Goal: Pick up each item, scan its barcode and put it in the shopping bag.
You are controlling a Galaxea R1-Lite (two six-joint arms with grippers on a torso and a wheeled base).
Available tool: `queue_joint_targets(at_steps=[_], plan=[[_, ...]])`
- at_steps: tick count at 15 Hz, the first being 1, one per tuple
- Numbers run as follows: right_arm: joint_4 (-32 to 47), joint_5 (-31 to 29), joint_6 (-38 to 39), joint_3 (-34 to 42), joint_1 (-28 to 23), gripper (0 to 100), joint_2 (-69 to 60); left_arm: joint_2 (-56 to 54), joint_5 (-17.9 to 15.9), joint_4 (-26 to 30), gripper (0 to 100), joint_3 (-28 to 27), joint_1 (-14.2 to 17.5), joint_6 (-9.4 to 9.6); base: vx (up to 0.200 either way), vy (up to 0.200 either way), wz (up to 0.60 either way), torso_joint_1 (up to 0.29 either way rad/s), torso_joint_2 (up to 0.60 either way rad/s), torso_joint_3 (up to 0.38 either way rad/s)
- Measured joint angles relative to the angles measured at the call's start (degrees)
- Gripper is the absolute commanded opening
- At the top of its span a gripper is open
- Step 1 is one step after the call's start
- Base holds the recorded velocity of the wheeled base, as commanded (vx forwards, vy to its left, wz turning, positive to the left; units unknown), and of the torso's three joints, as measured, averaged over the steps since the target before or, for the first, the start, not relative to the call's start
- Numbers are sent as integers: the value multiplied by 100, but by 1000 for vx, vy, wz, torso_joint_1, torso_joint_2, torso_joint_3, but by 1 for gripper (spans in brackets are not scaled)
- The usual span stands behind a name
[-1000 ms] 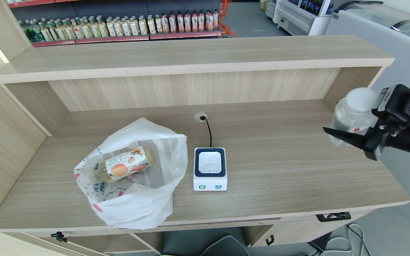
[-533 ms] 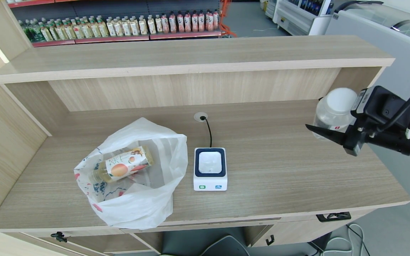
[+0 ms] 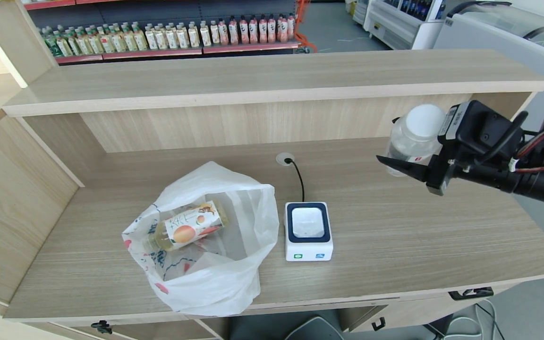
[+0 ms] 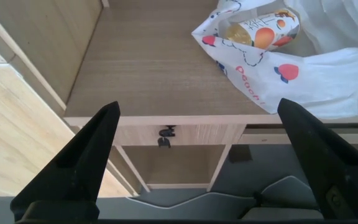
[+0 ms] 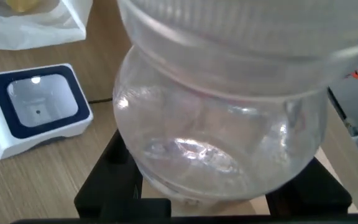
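Wooden counter with raised back ledge; drinks shelf behind (bottles in rows); freezer far right.

right arm carries the bottle further in over the bench

the right gripper, closed around the clear bottle, has moved from the right end of the bench toward the middle and is now nearer to the scanner, though well to its right. the head camera has also turned a little, so the whole picture sits more to the right.
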Motion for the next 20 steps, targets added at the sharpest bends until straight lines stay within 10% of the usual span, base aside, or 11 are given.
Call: queue_joint_targets(at_steps=[20], plan=[[-569, 891, -851, 931, 72, 0, 725, 0, 0, 5, 100, 0, 2, 17, 0, 40, 0, 2, 0, 0]])
